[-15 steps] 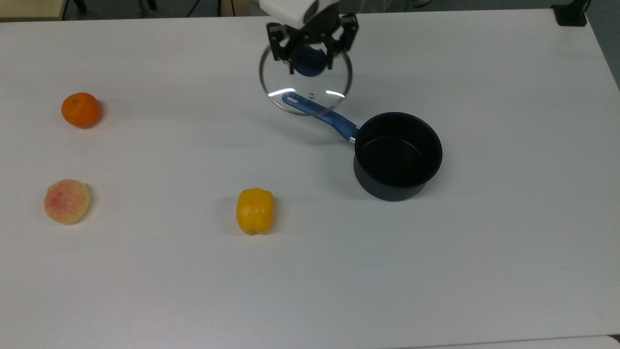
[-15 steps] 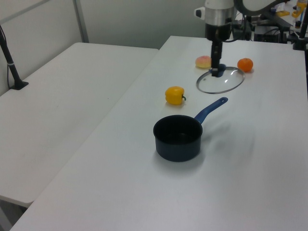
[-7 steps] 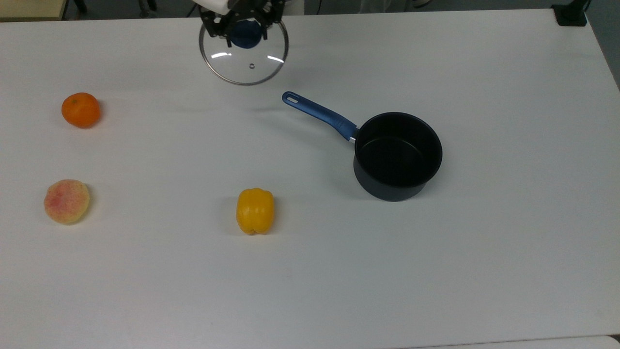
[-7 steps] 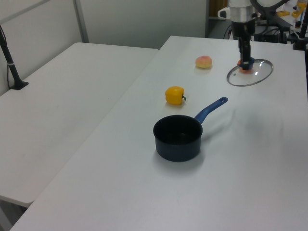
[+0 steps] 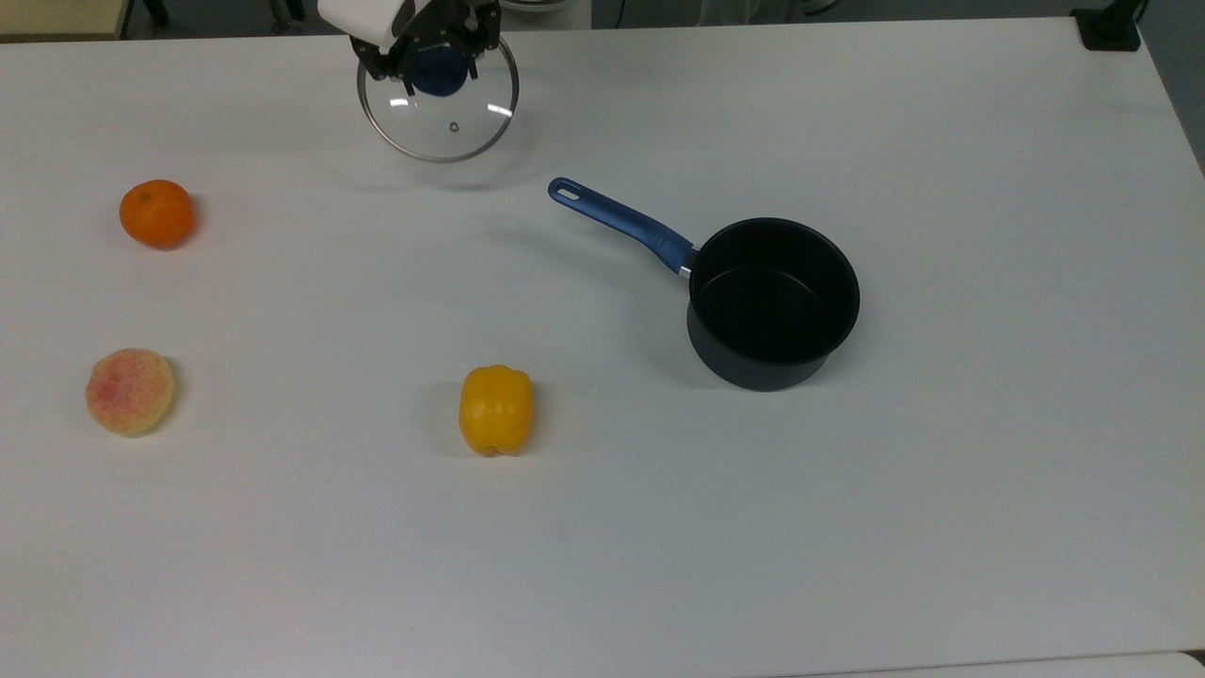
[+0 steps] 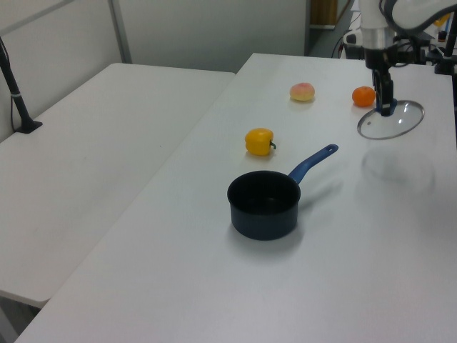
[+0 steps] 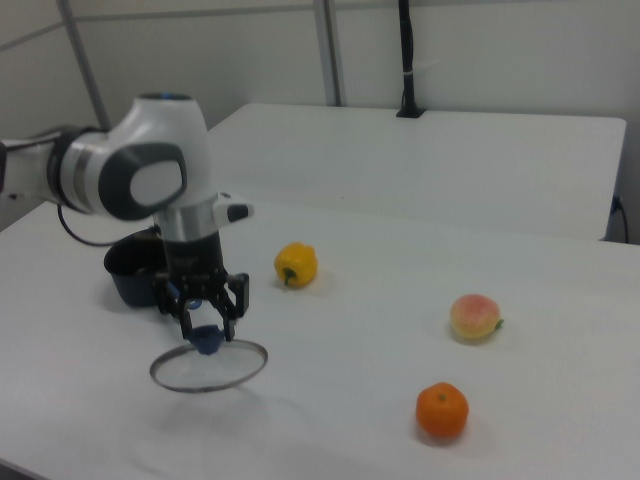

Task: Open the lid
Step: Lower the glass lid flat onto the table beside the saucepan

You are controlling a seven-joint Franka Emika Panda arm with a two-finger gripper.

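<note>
top view: round clear glass lid with blue knob [image 5: 438, 108] hangs at 11 o'clock, well apart from the dark saucepan with blue handle [image 5: 772, 301], likely being carried off to set down. left view: gripper [image 6: 385, 106] pinches the knob. right view: lid hovers above the white table [image 7: 350, 400], fingers closed on the knob.

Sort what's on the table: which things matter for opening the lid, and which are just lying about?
In the job:
- glass lid, held by its blue knob in the gripper
- dark saucepan, now uncovered

Lying about:
- orange
- peach
- yellow bell pepper
</note>
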